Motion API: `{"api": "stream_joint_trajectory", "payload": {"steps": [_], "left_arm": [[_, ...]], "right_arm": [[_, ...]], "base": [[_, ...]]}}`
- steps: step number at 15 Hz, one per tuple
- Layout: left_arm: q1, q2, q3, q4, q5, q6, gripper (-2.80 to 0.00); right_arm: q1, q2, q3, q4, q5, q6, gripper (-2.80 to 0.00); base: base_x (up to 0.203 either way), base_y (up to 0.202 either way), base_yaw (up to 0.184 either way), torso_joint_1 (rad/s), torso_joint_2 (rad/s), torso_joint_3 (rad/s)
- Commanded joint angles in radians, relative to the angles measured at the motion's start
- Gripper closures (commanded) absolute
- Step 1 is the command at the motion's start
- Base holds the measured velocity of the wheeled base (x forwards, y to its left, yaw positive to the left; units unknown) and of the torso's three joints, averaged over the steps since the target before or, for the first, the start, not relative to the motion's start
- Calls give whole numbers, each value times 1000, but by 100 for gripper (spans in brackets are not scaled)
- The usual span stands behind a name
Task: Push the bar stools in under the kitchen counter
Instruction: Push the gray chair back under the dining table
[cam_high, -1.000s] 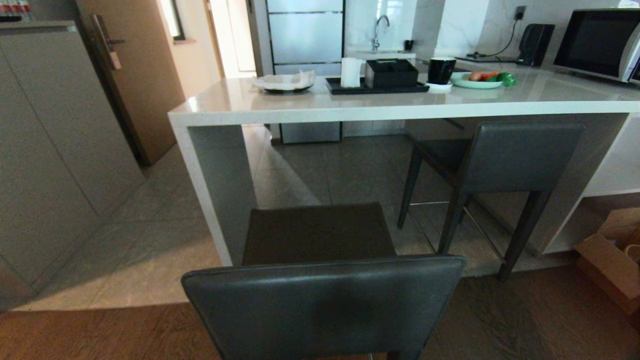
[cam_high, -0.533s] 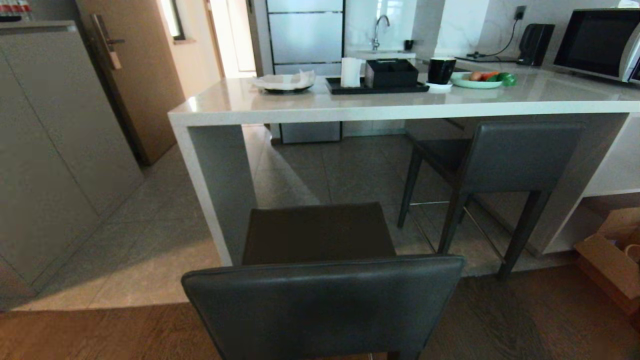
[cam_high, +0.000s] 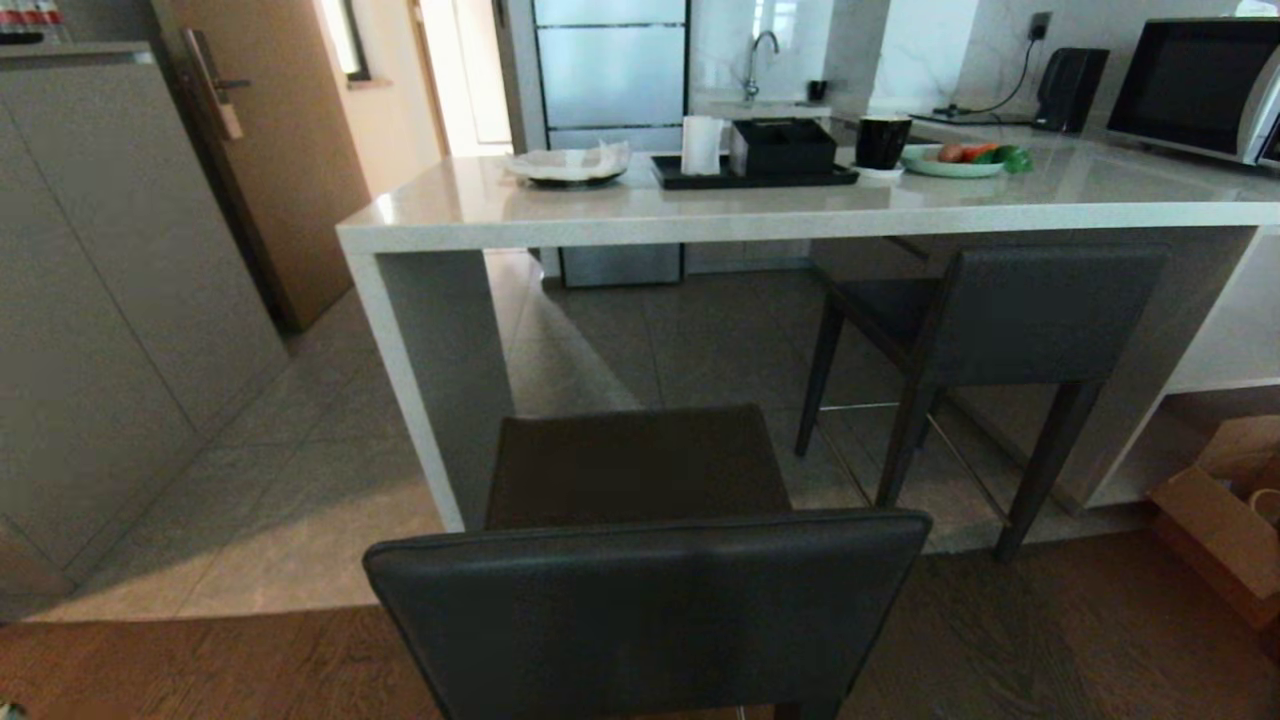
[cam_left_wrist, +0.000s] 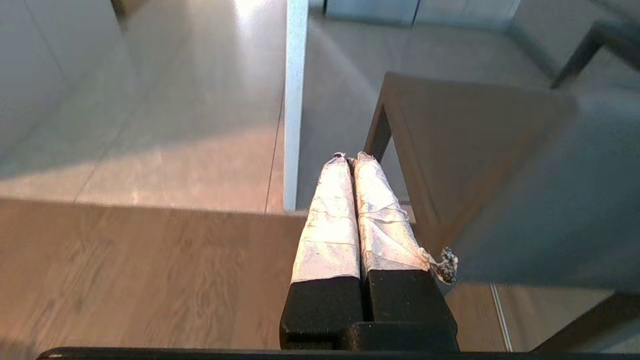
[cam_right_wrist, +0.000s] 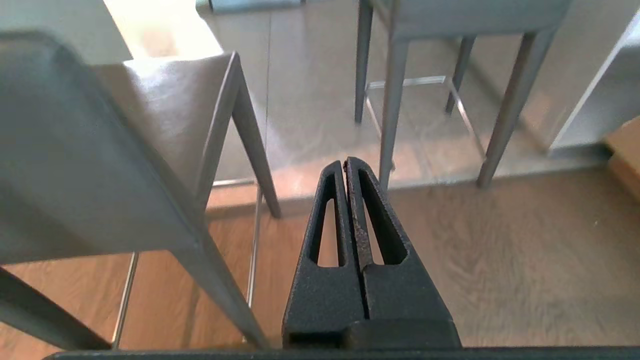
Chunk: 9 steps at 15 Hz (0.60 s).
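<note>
Head view: a long glossy pale grey-beige stone kitchen counter (cam_high: 800, 205) with a thick white edge and a white side panel spans the scene. Two matching tall bar stools with dark grey leather seats, low padded backrests and slim dark legs stand before it. The nearer stool (cam_high: 645, 600) stands well out from the counter, its backrest toward the camera and the front of its seat close to the white side panel; its rear part is over brown wood-grain flooring (cam_high: 1050, 640). The farther stool (cam_high: 1000, 320), to the right, is turned at an angle, with its seat partly beneath the countertop and its backrest out from the edge; a thin metal footrest bar joins its legs. It stands on pale grey floor tiles (cam_high: 300, 490).

On the countertop: a dark plate holding crumpled white paper (cam_high: 570, 163), a black tray (cam_high: 752, 173) bearing a white roll and a black box, a black mug (cam_high: 883, 140), and a pale green dish of fruit and vegetables (cam_high: 955, 160). A microwave oven (cam_high: 1195, 85) sits at the far right; a cardboard box (cam_high: 1215, 525) lies on the floor below.

Left wrist view: the left gripper (cam_left_wrist: 350, 157), its fingers wrapped in whitish tape, is pressed closed and empty, beside the nearer stool's seat without touching it.

Right wrist view: the black right gripper (cam_right_wrist: 346, 164) is likewise closed on nothing, on the other side of the nearer stool, clear of it.
</note>
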Motion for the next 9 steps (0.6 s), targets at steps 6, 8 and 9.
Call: {"api": "stream_joint_trajectory", "payload": {"steps": [6, 8, 9], "left_arm": [[20, 1089, 126, -1050, 1, -3, 0], [4, 1196, 144, -1235, -39, -4, 0], [-31, 1203, 151, -1301, -73, -4, 0]], "right_arm": [[73, 848, 109, -796, 12, -37, 0], [174, 1026, 119, -1019, -19, -40, 0], [266, 1086, 122, -1101, -43, -40, 0]], "base": [[0, 0, 0, 0, 0, 0], [0, 0, 0, 0, 0, 0], [0, 0, 0, 0, 0, 0]]}}
